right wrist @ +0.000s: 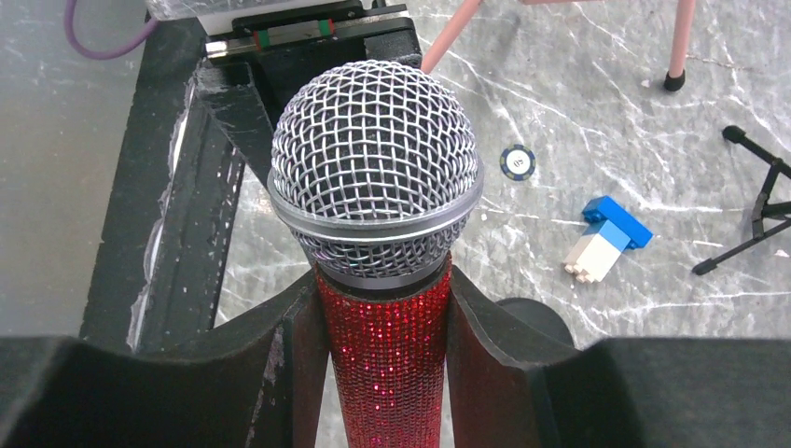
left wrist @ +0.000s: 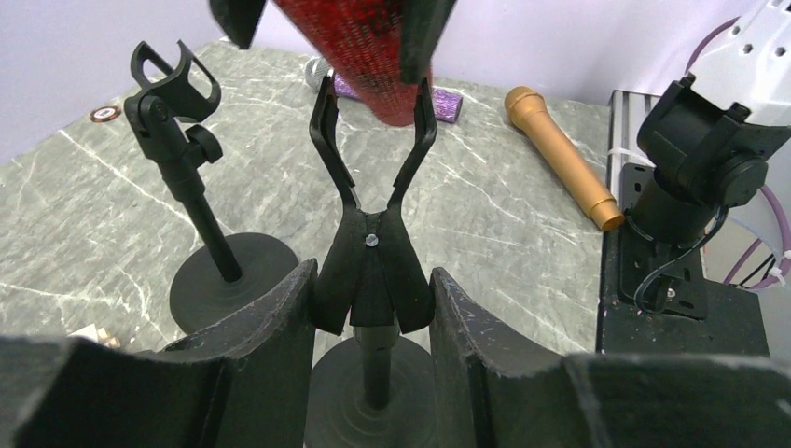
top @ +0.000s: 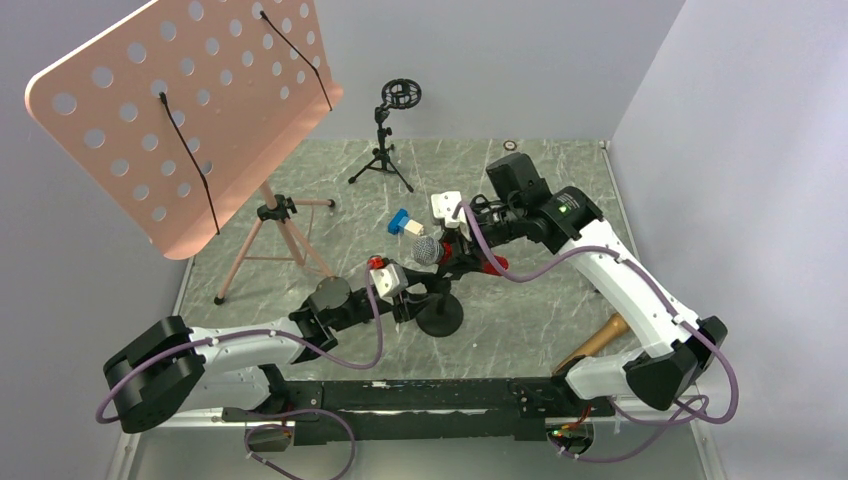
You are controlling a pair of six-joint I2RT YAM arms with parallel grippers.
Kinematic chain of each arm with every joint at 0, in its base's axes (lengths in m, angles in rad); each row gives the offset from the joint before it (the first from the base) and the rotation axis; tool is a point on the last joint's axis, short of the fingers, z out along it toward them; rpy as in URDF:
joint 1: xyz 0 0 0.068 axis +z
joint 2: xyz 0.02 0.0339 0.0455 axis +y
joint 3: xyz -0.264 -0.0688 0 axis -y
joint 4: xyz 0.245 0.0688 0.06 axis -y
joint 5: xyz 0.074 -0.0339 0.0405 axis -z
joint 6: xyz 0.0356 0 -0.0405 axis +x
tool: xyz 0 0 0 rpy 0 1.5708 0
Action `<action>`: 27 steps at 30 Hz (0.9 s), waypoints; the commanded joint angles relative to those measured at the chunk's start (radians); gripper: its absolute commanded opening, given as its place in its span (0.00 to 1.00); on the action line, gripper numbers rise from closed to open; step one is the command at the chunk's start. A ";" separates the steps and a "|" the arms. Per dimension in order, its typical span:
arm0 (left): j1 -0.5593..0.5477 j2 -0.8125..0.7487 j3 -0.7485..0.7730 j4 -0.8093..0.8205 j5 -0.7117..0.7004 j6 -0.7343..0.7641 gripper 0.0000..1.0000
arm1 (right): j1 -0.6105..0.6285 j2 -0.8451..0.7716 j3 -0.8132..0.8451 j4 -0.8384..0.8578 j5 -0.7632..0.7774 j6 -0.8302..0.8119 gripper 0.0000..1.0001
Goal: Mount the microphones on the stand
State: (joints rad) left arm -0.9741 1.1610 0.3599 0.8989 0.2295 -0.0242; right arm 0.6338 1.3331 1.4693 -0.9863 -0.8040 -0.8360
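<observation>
1. Two tools are at work. Nearest to us, the left tool (left wrist: 371, 285) is clenched on the lower body of the clip (left wrist: 373, 252) atop the stand (left wrist: 375, 392), with the clip's prongs spread upward in a V. If that hold slips, we judge the clip could swivel or the round base could rock under a downward push.
2. Just above, the right tool (right wrist: 384, 299) is grasping the red microphone (right wrist: 387, 373) around its body, right below the grille. In the left wrist view its tail end sits between the prong tips and is not yet seated.
3. Now the trouble spot: the right tool's fingers (left wrist: 424, 37) flank the body directly above the prong tips. We reckon they could strike the prongs before the body wedges home. The body also looks wider than the clip's throat, so a tilted entry might jam or spring back out.
4. As for looks, we see a densely sparkling red glitter sleeve and a round silver mesh grille with a plain metal band beneath. The whole thing is held well above the surface (left wrist: 93, 215).
5. Further out, a second stand (left wrist: 182, 159) waits with an empty clip. A wide sideways swing could knock it over.
6. Beyond that, the gold microphone (left wrist: 560, 154) lies flat on the surface. Farthest back lies the purple microphone (left wrist: 448, 105), partly hidden behind the red one. Neither is attached yet.
</observation>
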 commanded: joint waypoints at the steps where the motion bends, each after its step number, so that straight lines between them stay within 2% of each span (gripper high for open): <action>1: 0.006 -0.006 0.017 0.032 0.004 -0.026 0.11 | -0.007 -0.031 0.039 0.033 0.023 0.098 0.07; 8: 0.008 -0.005 0.013 0.042 0.009 -0.032 0.11 | -0.010 -0.014 0.022 0.039 -0.077 0.114 0.07; 13: 0.009 0.002 0.015 0.050 0.024 -0.038 0.09 | -0.008 0.023 0.011 0.067 -0.072 0.085 0.07; 19: 0.012 0.007 0.013 0.060 0.030 -0.042 0.09 | 0.006 0.070 0.031 0.028 -0.154 0.048 0.07; 27: 0.021 0.010 -0.004 0.116 0.066 -0.068 0.09 | 0.006 0.074 -0.017 0.074 -0.126 0.057 0.07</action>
State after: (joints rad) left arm -0.9550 1.1725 0.3565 0.9146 0.2249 -0.0586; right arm 0.6281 1.4044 1.4689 -0.9512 -0.8955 -0.7631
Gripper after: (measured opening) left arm 0.453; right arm 0.467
